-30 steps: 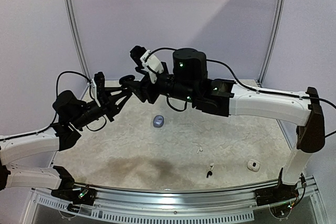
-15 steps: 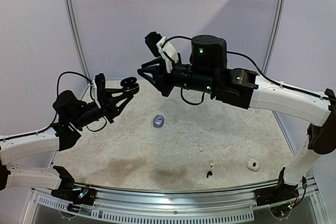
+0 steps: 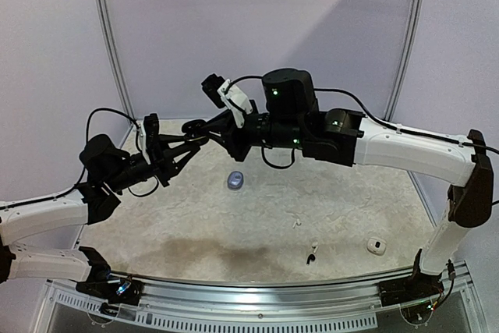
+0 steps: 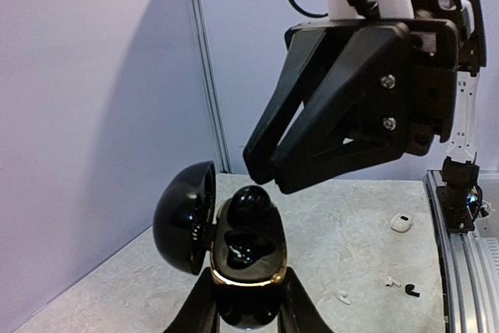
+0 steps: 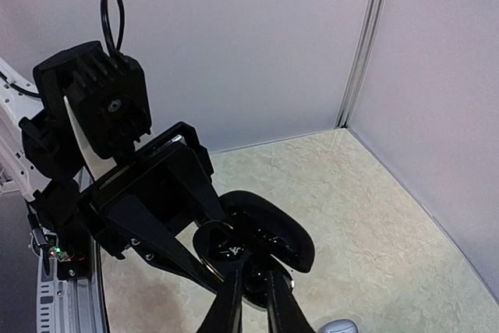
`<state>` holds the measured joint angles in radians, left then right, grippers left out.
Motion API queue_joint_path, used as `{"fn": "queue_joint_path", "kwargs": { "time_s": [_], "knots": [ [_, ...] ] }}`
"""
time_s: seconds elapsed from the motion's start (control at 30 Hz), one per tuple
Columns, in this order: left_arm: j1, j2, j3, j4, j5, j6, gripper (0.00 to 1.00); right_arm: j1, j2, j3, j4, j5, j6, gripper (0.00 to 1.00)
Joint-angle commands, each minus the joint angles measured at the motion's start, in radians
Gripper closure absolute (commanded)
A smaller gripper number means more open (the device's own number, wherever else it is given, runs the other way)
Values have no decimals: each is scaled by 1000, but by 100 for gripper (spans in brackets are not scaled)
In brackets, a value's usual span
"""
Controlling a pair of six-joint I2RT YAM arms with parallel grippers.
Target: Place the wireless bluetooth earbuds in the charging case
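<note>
the table (image 3: 195, 224) lies well below the black charging case (image 4: 248, 251), which is held up in the air, clamped from both sides by the left hand (image 4: 249, 290), with its lid (image 4: 183, 220) swung open to one side. the right hand (image 4: 269, 177) is poised just above the case, its fingers drawn nearly together and aimed at the upper well; whether anything is pinched between them cannot be told. in that well a black earbud (image 4: 251, 202) appears to be resting, just under the fingertips and standing proud of the gold rim, while the content of the lower well cannot be made out. the step in hand is judged to be the seating of this bud. the next move is thought to call for a light, straight press into the well, with the case held steady and the lid left clear, and then a clean retreat. far below the case, on the table, a blue-grey case (image 3: 235, 180) and a white case (image 3: 376, 246) are seen, along with a few loose earbuds (image 3: 311, 254), so more of the task is judged to be left. no brand, label or writing can be read on anything.
</note>
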<state>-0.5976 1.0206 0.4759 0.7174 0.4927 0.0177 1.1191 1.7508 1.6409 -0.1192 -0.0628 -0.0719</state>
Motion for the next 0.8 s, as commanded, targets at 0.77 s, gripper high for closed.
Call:
{"fn": "queue_joint_path", "kwargs": {
  "time_s": [0.77],
  "knots": [
    [-14,-24,-11,-52,-133,-86,100,-32,-125,76,-204,343,299,67]
  ]
}}
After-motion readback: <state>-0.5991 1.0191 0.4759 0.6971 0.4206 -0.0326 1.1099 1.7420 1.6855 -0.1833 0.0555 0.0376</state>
